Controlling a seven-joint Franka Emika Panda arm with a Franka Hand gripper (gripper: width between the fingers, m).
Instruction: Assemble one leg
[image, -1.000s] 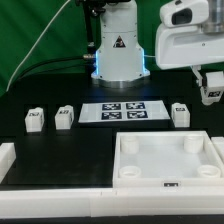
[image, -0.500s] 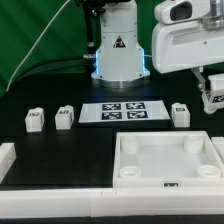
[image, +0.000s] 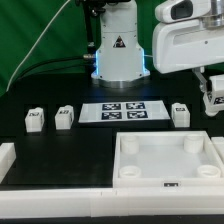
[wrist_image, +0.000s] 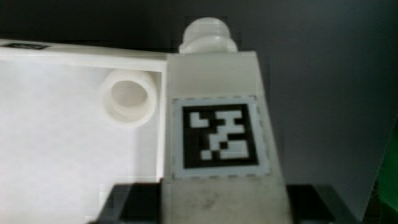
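Observation:
My gripper (image: 212, 88) hangs at the exterior view's right, above the table, shut on a white leg (image: 212, 97) with a black-and-white tag. In the wrist view the held leg (wrist_image: 221, 120) fills the middle, its tag facing the camera, with my dark fingers (wrist_image: 146, 200) on either side of its base. The large white tray-like part (image: 165, 182) lies below and toward the exterior view's left of the gripper. One of its corner holes (wrist_image: 128, 100) shows beside the leg in the wrist view. Three more legs stand on the table (image: 34, 120), (image: 65, 117), (image: 181, 113).
The marker board (image: 125, 111) lies on the black table in front of the robot base (image: 118, 50). White frame pieces (image: 50, 195) run along the front edge. A green backdrop stands behind.
The gripper with the leg has moved a short way across the table and slightly up over the last second. The parts on the table have not moved.

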